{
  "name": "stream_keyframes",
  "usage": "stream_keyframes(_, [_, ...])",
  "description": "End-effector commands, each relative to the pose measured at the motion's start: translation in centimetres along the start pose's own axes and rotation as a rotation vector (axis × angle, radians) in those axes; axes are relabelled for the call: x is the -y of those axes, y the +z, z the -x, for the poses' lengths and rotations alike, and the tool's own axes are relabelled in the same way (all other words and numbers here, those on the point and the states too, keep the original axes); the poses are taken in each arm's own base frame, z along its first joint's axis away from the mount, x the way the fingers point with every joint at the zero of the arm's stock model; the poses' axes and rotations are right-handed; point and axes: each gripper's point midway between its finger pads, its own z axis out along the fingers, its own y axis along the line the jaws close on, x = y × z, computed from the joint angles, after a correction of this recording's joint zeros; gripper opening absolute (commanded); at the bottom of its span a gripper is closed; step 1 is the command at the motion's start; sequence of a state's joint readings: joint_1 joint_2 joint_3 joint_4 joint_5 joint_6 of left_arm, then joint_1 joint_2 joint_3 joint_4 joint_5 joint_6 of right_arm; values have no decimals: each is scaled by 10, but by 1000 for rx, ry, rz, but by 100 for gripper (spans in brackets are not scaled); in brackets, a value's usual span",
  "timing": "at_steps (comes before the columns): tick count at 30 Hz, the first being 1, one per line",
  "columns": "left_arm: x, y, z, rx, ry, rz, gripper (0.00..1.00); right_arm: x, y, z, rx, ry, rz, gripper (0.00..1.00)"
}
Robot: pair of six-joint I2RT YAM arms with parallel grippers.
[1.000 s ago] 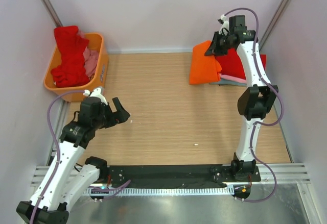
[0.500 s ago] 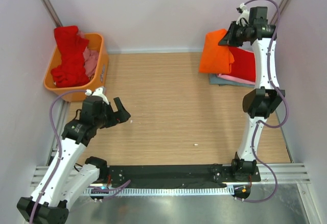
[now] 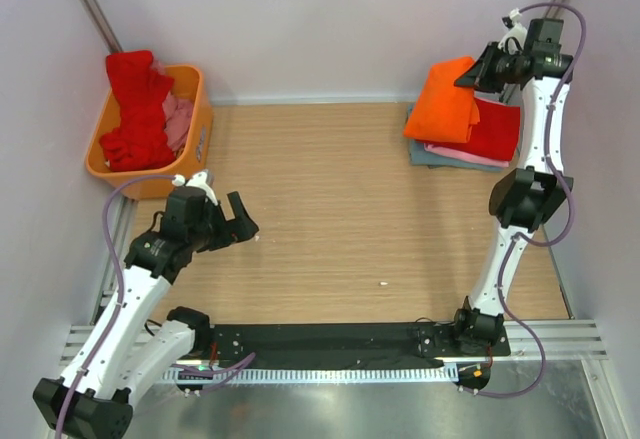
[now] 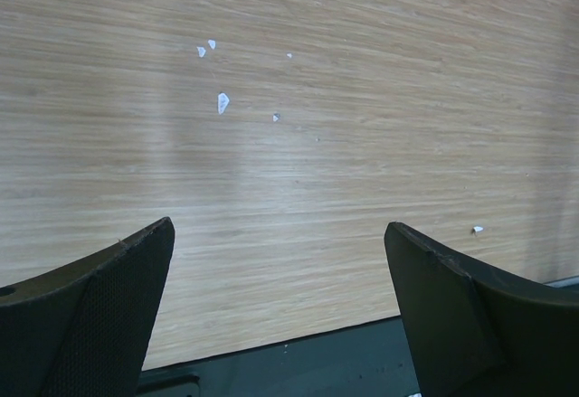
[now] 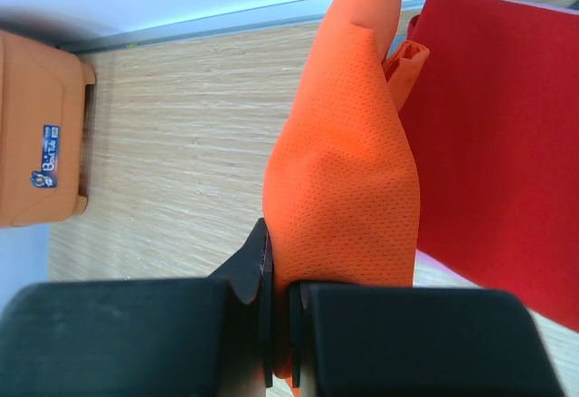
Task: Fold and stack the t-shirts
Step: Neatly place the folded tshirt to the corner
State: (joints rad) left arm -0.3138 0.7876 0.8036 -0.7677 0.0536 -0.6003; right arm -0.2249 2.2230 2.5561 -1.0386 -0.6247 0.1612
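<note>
orange t-shirt (image 3: pixel 447 101), folded: pinched at its upper edge by the right gripper (image 3: pixel 480 69), jaws nearly together on the cloth. hangs from that grip at the far right corner of the table (image 3: pixel 330 209), draping down and to the left of the gripper. overlaps, from above, the left edge of the stack: folded red t-shirt (image 3: pixel 497 131) on top, pink layer (image 3: pixel 455 152) beneath, grey-blue layer (image 3: pixel 428 157) at the bottom. cannot tell whether the hanging cloth touches the stack. in the right wrist view, shows orange cloth directly ahead of the fingertips, folded red t-shirt just to its right. at the far left corner: orange basket (image 3: pixel 196 131) with a heaped red t-shirt (image 3: pixel 135 109) and a pink t-shirt (image 3: pixel 178 119) inside, well apart from the right gripper. left gripper (image 3: pixel 238 221): above bare wood near the left edge, jaws wide, holding nothing.
</note>
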Motion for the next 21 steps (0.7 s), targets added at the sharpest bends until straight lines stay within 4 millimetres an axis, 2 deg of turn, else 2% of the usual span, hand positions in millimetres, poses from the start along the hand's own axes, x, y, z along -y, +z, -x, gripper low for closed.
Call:
stream_keyframes(1, [6, 1, 1, 9, 28, -25, 100, 2, 10, 12, 31, 7, 75, 1])
stream_keyframes(4, [7, 1, -1, 7, 37, -24, 100, 28, 26, -2, -14, 45, 45, 1])
stream_keyframes(7, [7, 1, -2, 2, 40, -23, 100, 50, 35, -10, -33, 70, 9, 1])
stream_keyframes(10, [8, 2, -3, -4, 42, -22, 100, 66, 30, -7, -21, 106, -4, 1])
stream_keyframes(12, [8, 2, -3, -6, 44, -22, 100, 67, 22, 0, 1, 120, 3, 1])
stream_keyframes(15, [8, 2, -3, -5, 45, -23, 100, 51, 3, 14, 43, 113, 48, 1])
stream_keyframes(17, [8, 2, -3, -7, 45, -23, 100, 34, -12, 27, 84, 93, 75, 1])
stream_keyframes(21, [9, 2, -3, -2, 48, -30, 100, 18, -35, 41, 133, 92, 115, 1])
